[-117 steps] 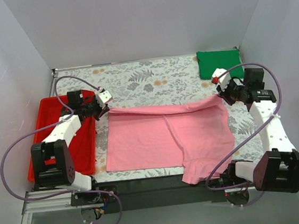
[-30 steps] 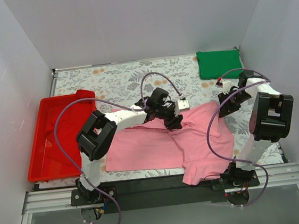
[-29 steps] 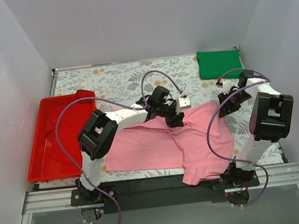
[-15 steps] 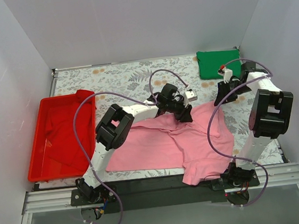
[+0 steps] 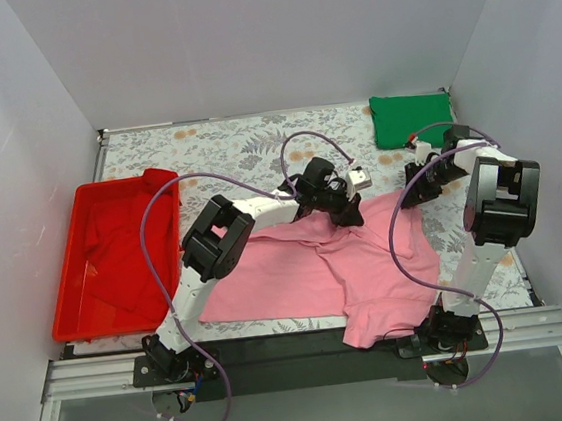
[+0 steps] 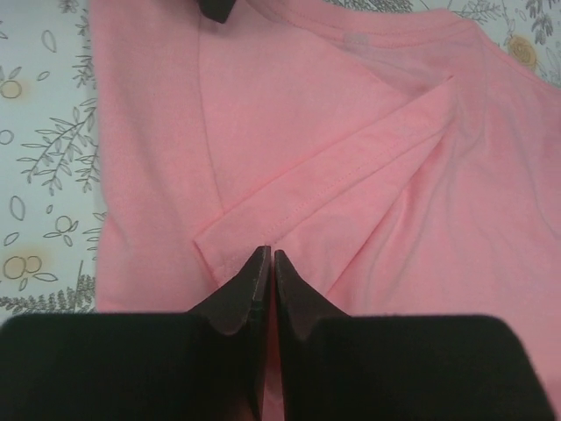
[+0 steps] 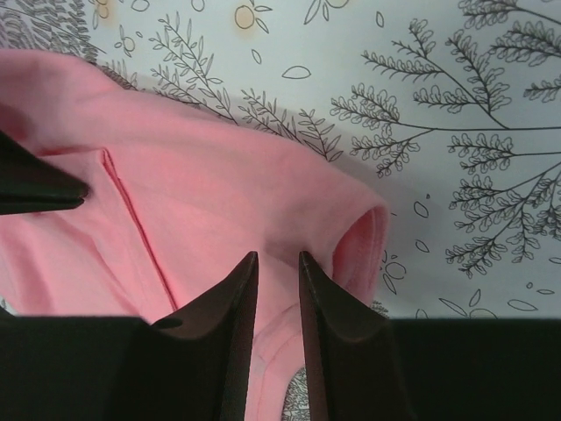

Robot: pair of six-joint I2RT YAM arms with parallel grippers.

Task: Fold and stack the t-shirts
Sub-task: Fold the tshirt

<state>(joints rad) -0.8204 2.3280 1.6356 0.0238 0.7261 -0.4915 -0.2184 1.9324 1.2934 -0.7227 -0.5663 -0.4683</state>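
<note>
My left gripper [image 6: 267, 263] has swept from the far left corner of the table [image 5: 234, 150] to right of centre, leaving the far left edge of the pink t-shirt [image 5: 297, 269] behind, so the shirt's left part still lies spread out at the left: the first sideways fold is not yet made. Those fingers are pressed tip to tip with pink cloth pinched between them. My right gripper [image 7: 278, 263] sits at the shirt's far right corner, its fingers a slim gap apart with pink behind; I cannot tell whether it grips. The pink shirt is rumpled, one sleeve folded diagonally, its near corner overhanging the table edge. The green t-shirt [image 5: 410, 119] lies folded at the far right.
</note>
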